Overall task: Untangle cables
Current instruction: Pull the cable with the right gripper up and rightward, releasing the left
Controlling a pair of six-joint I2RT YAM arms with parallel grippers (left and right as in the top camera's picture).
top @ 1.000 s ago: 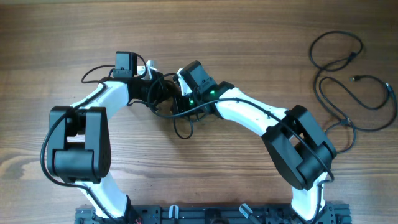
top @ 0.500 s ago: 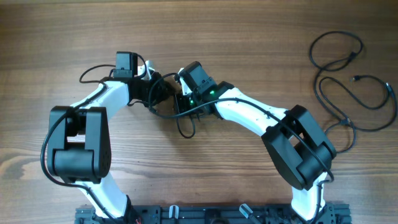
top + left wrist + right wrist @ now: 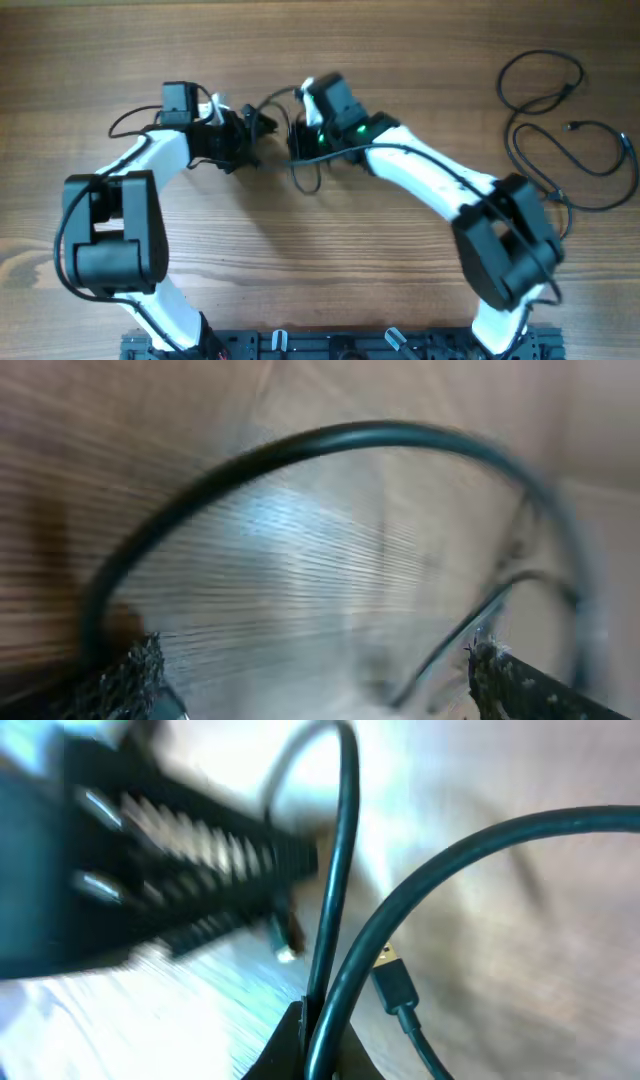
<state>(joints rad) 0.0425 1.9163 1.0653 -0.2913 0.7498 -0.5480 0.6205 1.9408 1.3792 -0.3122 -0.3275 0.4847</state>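
While the right gripper (image 3: 305,1045) pinches a cable (image 3: 338,870) by the tangle (image 3: 262,115), the left gripper (image 3: 315,680) has wide jaws. It has just opened and is backing away.

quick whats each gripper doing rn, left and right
left gripper: open, cable loop in front of it
right gripper: closed on the cables

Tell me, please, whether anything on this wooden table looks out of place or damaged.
Nothing looks damaged. One untidy spot: a small bunch of thin black cables strung between the left gripper and the right gripper, which pinches it. More black cords lie in loose loops at the right.
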